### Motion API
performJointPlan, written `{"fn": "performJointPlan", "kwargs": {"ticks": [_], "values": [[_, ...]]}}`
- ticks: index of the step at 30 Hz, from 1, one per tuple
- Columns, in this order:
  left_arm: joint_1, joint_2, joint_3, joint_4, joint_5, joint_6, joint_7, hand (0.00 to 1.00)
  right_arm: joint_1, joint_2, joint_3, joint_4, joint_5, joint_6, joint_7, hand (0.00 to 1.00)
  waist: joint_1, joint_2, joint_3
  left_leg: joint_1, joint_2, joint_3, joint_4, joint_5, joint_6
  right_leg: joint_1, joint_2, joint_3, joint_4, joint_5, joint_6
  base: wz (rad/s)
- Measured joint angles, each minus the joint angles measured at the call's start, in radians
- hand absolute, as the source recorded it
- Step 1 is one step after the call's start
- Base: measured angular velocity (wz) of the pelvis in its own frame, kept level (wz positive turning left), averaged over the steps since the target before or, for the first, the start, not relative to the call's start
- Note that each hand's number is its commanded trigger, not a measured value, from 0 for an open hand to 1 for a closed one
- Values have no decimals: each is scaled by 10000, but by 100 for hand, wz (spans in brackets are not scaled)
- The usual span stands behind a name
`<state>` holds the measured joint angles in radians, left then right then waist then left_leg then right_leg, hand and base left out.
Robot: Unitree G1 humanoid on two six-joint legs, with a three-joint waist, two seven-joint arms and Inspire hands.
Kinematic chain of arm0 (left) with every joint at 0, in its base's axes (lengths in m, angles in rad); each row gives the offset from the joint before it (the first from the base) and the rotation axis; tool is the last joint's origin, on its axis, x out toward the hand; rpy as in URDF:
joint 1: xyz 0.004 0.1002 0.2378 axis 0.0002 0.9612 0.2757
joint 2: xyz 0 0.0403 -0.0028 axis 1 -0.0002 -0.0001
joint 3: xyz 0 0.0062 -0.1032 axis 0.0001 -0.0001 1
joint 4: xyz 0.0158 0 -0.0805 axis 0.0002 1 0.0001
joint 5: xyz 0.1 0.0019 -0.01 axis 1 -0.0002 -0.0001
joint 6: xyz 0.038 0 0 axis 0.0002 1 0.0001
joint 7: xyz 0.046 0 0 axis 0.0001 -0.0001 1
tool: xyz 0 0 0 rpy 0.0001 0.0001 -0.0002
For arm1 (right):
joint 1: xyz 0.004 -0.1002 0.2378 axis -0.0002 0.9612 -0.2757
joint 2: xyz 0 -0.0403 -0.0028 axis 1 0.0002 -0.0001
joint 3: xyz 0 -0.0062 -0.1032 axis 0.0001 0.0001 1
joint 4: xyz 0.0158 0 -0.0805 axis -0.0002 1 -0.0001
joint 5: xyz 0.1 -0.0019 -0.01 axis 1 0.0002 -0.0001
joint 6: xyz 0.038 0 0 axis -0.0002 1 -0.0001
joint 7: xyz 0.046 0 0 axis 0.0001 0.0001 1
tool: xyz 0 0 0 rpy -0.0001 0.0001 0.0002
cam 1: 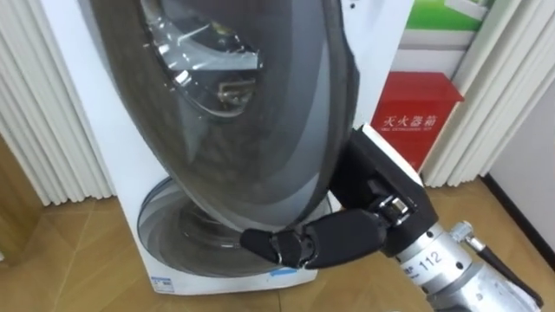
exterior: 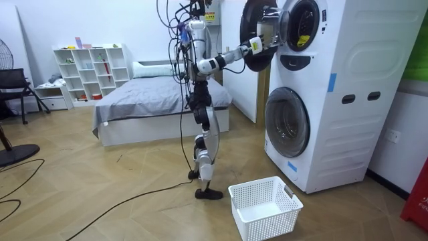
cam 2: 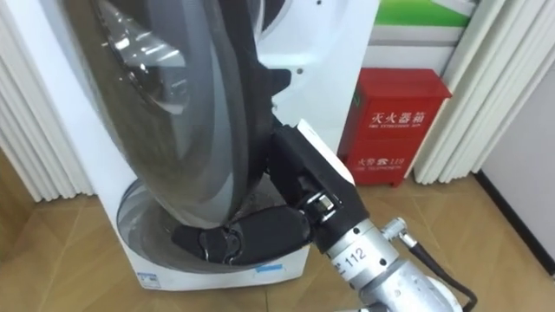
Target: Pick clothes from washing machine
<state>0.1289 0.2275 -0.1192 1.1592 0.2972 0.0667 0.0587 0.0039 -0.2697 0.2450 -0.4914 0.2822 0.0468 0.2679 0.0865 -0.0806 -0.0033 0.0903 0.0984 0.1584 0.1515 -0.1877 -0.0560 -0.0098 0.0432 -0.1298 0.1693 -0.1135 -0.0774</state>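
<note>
Standing on the wood floor, the robot faces two stacked washing machines (exterior: 334, 87) on the room view's right. Its right arm is up. The right hand (cam 1: 321, 238) is at the bottom edge of the top machine's big round door (cam 1: 243, 113), which is swung open. The dark fingers (cam 1: 270, 247) are open against the door's rim, low in the middle of the eye view. Something yellow (exterior: 303, 40) shows inside the open top drum; it is too small to tell if it is clothes. A white basket (exterior: 274, 227) sits on the floor at the bottom middle. A red box (cam 1: 416, 117) stands at the right.
</note>
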Motion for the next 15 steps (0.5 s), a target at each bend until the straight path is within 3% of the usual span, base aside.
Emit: {"fn": "performJointPlan", "kwargs": {"ticks": [4, 13, 15], "values": [[77, -2, -1, 9, 12, -5, -50, 0, 0, 18, 255, 0, -26, -10, 98, 0, 90, -9, -8, -32, 35, -89, 13, 42, -63, -18, 7, -82, 12, -21, -34, 7], [-4, 70, 24, -29, 0, -64, -118, 0, -302, 42, 1539, 3, 38, -118, 1101, 0, 881, -149, -67, -275, 107, -408, 166, 156, -185, -75, 26, -400, 9, -72, -77, 13], [-8, 70, 43, -28, -2, -72, -113, 0, -375, 63, 1743, 4, 36, -104, 1321, 0, 1021, -236, -37, -273, 80, -559, 165, 156, -184, 2, 15, -467, -8, -95, -91, 23]]}}
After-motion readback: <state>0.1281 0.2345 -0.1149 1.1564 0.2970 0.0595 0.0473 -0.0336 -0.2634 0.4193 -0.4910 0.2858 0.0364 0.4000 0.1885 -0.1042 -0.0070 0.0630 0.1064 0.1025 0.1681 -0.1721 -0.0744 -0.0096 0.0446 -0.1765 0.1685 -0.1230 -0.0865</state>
